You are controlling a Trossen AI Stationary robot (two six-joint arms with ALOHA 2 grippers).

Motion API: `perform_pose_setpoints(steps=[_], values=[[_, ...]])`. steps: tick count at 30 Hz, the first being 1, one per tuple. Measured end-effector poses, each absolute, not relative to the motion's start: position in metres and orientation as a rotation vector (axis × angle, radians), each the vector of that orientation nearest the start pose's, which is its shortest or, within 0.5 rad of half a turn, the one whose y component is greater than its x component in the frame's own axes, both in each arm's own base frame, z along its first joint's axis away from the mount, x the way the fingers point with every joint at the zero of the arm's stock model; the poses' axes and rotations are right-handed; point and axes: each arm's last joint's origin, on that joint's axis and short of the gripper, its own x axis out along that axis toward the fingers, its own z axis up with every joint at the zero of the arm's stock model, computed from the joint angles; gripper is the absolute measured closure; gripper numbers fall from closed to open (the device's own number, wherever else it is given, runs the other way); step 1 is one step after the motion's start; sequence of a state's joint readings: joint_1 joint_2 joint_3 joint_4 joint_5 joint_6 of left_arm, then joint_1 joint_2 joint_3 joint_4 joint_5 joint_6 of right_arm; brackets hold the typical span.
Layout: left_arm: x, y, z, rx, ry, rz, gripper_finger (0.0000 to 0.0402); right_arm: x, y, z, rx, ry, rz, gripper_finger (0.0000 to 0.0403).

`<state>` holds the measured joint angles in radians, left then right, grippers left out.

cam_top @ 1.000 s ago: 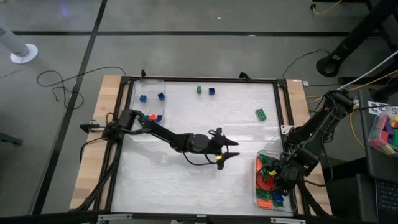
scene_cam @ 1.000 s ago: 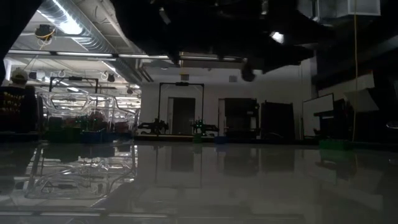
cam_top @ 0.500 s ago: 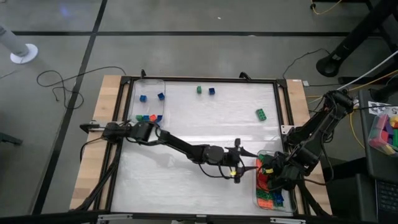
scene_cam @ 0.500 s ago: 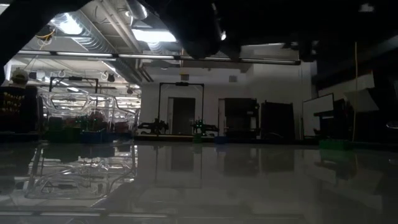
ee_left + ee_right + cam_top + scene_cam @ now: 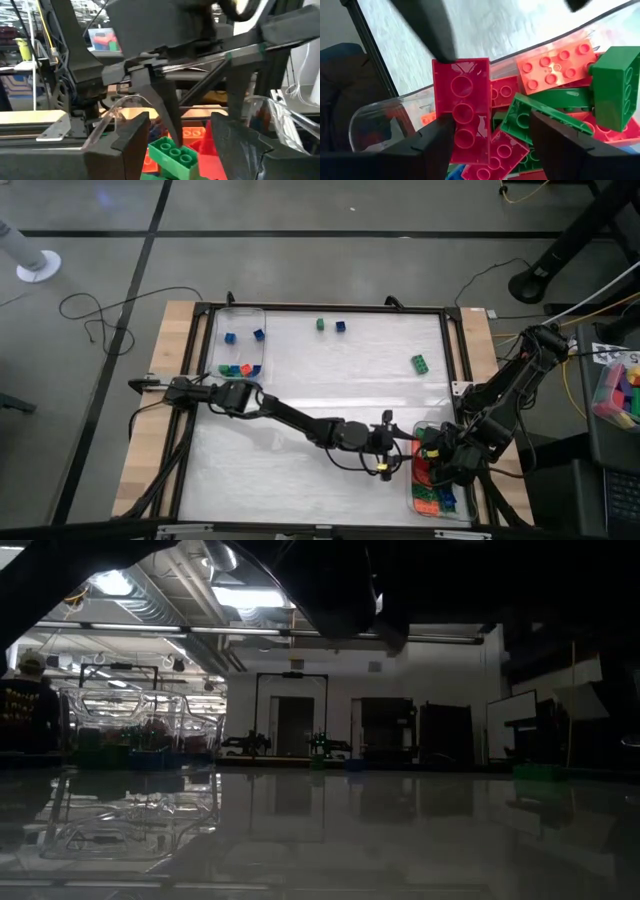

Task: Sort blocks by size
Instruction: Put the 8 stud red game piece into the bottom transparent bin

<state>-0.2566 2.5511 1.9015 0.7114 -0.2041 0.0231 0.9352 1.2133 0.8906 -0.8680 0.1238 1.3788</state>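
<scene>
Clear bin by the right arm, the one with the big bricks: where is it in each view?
High view: the clear bin sits at lower right, under the right arm.
Low view: I cannot find it there.
Left wrist view: its curved rim is just ahead.
Right wrist view: its wall is close beneath the camera.
Shared landmark: the red and green bricks heaped inside.

Even overhead light up high, dim backlit low view (ceiling strips glaring), blurred wrist-view foregrounds
</scene>
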Motion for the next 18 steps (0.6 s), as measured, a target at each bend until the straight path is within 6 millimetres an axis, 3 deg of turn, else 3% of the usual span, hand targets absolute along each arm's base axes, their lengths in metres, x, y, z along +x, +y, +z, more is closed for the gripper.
perform_pose_setpoints(steps=[18], values=[[0.547, -0.148, 0.144, 0.027, 0.054, -0.072, 0.0204, 0.131, 0.170, 0.240, 0.569, 1.241, -0.135, 0.0155]])
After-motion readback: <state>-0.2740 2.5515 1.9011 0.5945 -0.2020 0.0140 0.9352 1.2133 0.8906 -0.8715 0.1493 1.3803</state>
